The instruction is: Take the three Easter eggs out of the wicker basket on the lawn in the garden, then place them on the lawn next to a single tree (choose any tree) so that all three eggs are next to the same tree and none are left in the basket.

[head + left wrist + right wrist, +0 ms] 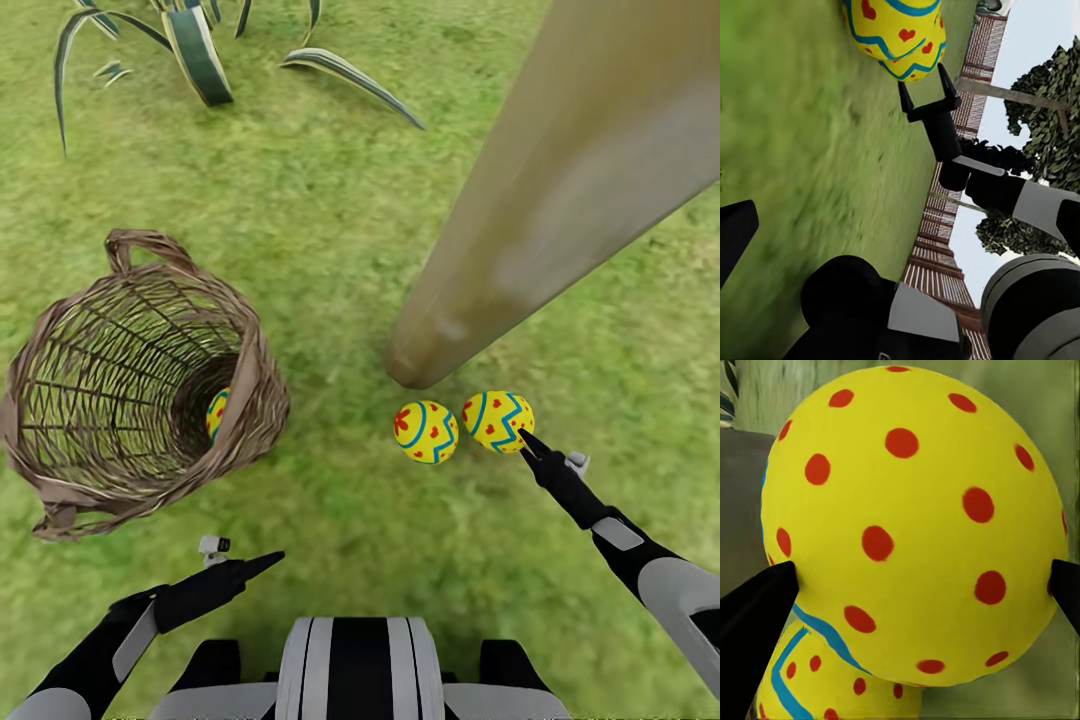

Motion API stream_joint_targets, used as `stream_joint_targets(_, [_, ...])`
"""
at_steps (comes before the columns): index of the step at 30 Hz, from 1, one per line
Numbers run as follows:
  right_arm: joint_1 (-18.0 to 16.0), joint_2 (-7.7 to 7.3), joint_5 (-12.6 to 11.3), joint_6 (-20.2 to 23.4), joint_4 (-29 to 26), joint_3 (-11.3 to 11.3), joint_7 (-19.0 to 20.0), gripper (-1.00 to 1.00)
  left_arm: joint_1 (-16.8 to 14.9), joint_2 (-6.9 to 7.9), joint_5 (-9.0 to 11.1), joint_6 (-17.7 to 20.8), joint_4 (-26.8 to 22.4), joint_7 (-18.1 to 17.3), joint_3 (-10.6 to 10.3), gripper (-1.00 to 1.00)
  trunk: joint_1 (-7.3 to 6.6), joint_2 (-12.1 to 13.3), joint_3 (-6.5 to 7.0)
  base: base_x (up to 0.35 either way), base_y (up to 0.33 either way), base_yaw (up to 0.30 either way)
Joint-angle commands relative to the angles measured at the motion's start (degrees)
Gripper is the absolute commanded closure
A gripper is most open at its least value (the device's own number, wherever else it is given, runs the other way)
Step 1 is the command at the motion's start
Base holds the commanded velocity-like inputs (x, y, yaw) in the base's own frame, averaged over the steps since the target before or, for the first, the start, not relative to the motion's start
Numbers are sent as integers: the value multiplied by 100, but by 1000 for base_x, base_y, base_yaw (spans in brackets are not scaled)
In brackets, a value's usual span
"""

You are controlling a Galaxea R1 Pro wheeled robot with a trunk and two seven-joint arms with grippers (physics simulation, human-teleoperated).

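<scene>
The lawn (330,250) spread mottled green under everything, and the pale tree (560,190) trunk met it close ahead of the robot. To the left the wicker basket (130,390) stood upright, mouth facing up, well apart from the trunk. Two Easter eggs sat on the grass just beside the trunk's base: the left egg (425,431) and, touching or nearly touching it, the right egg (498,421). The third egg (216,411) showed deep inside the basket, mostly hidden by the rim. The right gripper (922,585) had its dark fingertips (757,600) spread wide to either flank of the right egg at its broadest girth, at or close to the shell; whether they pressed or had let go could not be told. The left gripper (255,567) hung over bare grass near the basket, holding nothing in the head view, its opening unclear. The eggs looked smooth, hard and rounded, probably light and prone to roll or squirt out, so gripping across the middle seemed safest. The basket looked light and easily shoved.
</scene>
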Motion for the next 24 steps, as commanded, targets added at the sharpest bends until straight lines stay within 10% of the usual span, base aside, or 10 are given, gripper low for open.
stream_joint_targets(1, [-2, -2, -62, 58, 1, 32, 19, 100, -2, 6, 42, 60, -2, -9, -28, -100, 2, -3, -25, 0, 0, 0])
stream_joint_targets(16, [-1, -2, -62, 58, 0, 32, 27, 100, -2, 6, 42, 60, 4, -9, -28, -100, 12, -8, -114, 0, 0, 0])
stream_joint_targets(17, [-1, -2, -62, 58, 0, 32, 27, -100, -2, 6, 42, 60, 4, -9, -27, -100, 12, -8, -114, 0, 0, 0])
stream_joint_targets(24, [-3, -2, -62, 66, 0, 32, 35, -100, -2, 6, 42, 60, 4, -9, -28, -100, 12, -8, -114, 0, 0, 0])
